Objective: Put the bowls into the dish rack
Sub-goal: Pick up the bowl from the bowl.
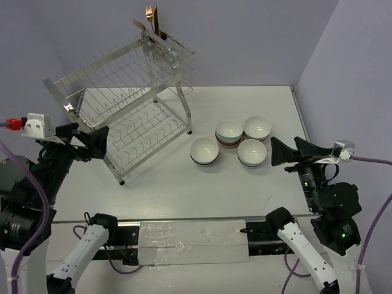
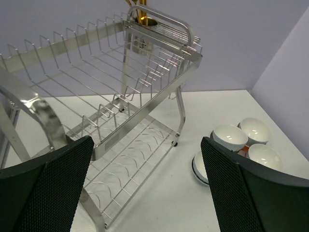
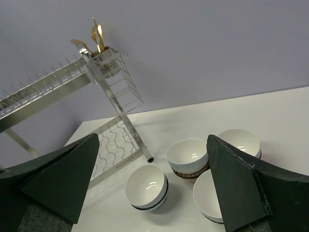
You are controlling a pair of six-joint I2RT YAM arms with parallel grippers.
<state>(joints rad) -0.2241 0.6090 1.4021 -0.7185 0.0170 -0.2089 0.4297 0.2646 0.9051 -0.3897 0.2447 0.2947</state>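
Counting in the top view: one dish rack [image 1: 131, 92] with two tiers, one cutlery cup [image 1: 160, 44] holding gold utensils [image 1: 150, 18], and four groups of bowls [image 1: 252, 152] on the table [image 1: 245, 190]. Sitting in a tight cluster at 3 o'clock of the dish rack, apart from it. Stacking under at least two of the four, not permitting a full count. Lying at 9 o'clock of the right gripper [image 1: 274, 153], near but not touching. Lying at 3 o'clock of the left gripper [image 1: 103, 144], well apart, with the dish rack just beside at 1 o'clock. Holding both grippers spread wide, gripping nothing.
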